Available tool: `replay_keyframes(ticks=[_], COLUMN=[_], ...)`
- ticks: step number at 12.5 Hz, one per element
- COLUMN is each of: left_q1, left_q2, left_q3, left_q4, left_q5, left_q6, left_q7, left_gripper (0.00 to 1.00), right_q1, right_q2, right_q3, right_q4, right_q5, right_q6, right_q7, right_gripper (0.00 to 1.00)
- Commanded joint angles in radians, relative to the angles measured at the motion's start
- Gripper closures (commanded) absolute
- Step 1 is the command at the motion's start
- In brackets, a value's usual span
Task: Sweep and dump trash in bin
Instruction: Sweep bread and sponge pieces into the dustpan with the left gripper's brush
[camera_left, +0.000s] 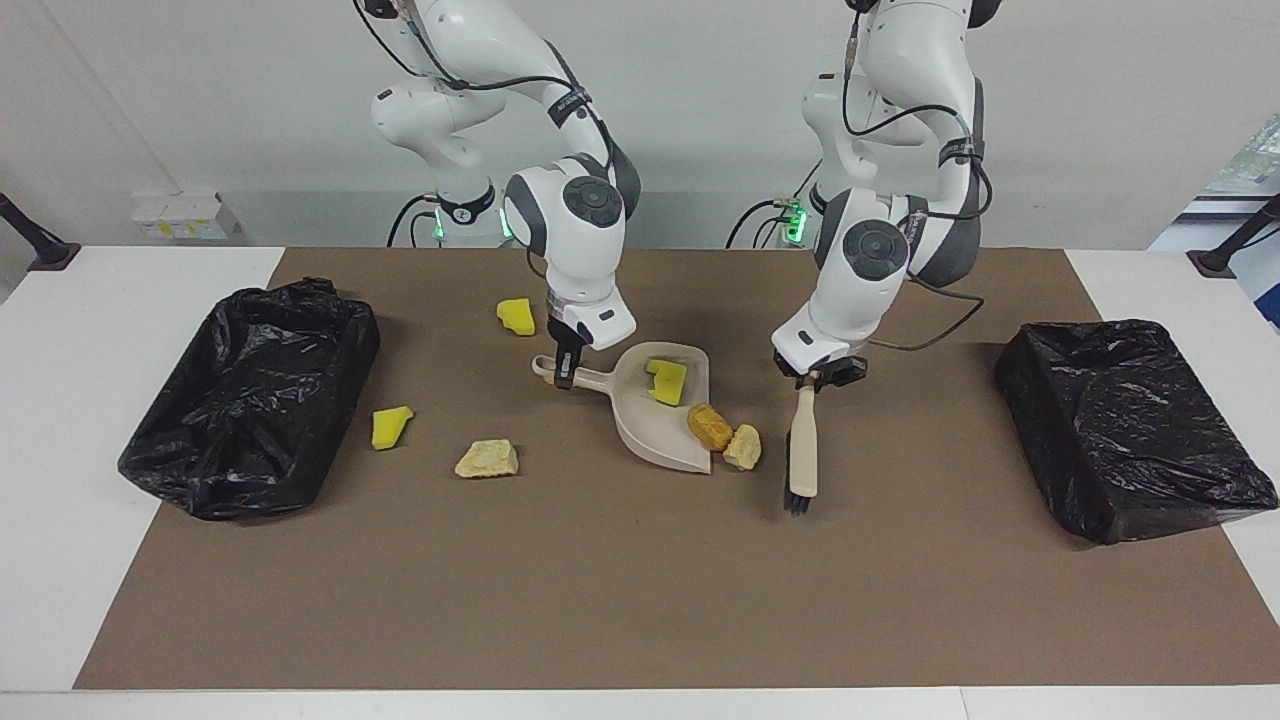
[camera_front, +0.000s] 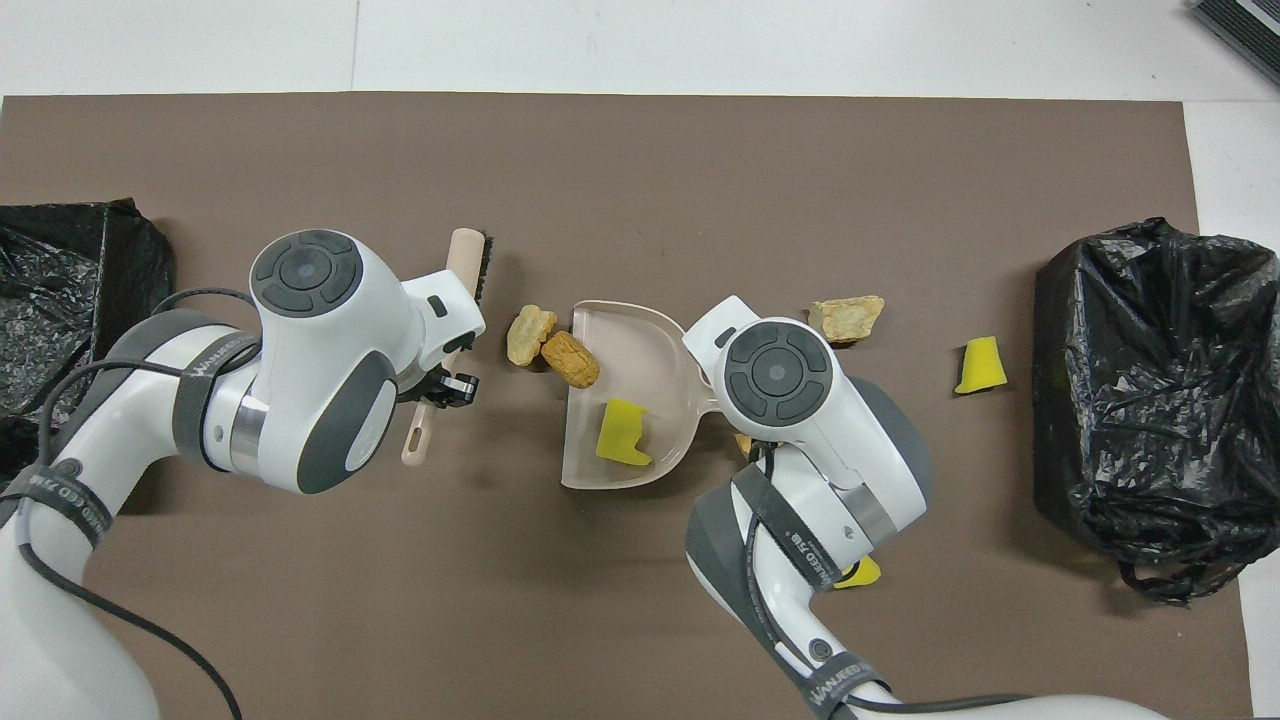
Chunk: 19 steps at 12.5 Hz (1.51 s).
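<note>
The left gripper is clenching the brush; the right gripper is grasping the dustpan handle, which the overhead view is hiding. One yellow chunk is lying in the dustpan, with two brown lumps at its lip.

White table under brown mat; black-bagged bins at three and nine, dustpan, scattered trash chunks mid-mat.

3 yellow sponge pieces, 4 tan lumps, 2 bins, 1 dustpan, 1 brush.
</note>
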<state>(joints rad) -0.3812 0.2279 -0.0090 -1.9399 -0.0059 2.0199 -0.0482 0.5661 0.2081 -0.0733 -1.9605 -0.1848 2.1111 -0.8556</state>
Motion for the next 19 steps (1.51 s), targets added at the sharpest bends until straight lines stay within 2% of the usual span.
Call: replay_keyframes(ticks=[1,5,8,12,19], left_q1=[-0.025,-0.155,-0.261,-0.245,-0.182], left_q2=[-0.015,-0.057,-0.068,-0.113,-0.241], left_q3=[-0.016,-0.020,-0.022,-0.017,-0.009], left_q4=[-0.037,-0.068,-0.053,0.007,0.007], left_q5=[0.018,-0.009,-0.065,-0.082,-0.082], left_q6=[-0.016,-0.090,-0.107,-0.162,-0.274], left_q7=[0.017,-0.018,-0.184,-0.213,-0.263], left_gripper=[1.00,1.00,1.00,1.00,1.00], right_q1=[-0.002,-0.002,-0.012,-0.043,-0.124], right_q2=[0.011,0.011,0.007,-0.007,-0.035], right_q3=[0.007,0.007,0.007,0.007,0.009], right_q4=[0.002,0.002,0.000,-0.006,-0.024], right_q5=[-0.016,-0.016,-0.018,-0.018,0.027], right_q6=[0.013,0.010,-0.005,-0.017,0.019], right_q7=[0.050,0.050,0.029,-0.036,-0.138], right_gripper=[1.00,1.00,1.00,1.00,1.00])
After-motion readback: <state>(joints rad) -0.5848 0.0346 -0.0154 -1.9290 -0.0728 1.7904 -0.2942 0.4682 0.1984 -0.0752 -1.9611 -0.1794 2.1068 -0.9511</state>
